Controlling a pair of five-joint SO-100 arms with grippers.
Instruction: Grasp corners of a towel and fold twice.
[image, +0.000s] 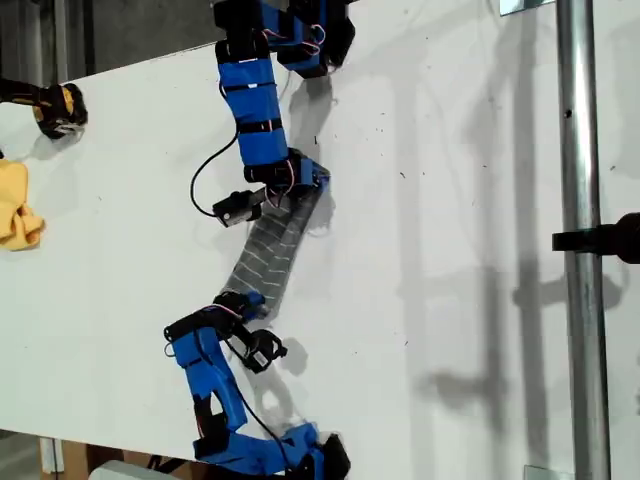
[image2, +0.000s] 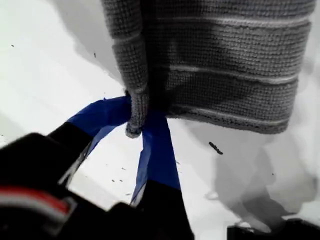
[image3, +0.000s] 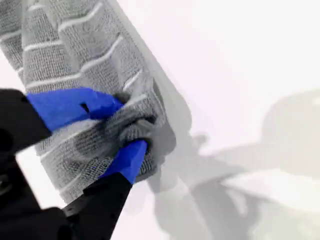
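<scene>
The grey towel with thin white stripes is gathered into a narrow band stretched between two blue arms in the middle of the exterior view. One arm's gripper holds its upper end and the other arm's gripper holds its lower end. I cannot tell which arm is first and which is second. My first gripper is shut on a corner tip of the towel, which hangs just above the white table. My second gripper is shut on a bunched end of the towel.
A small yellow cloth lies at the exterior view's left edge, below a black and yellow object. A metal pole with a black clamp runs down the exterior view's right. The white table extends between the towel and the pole.
</scene>
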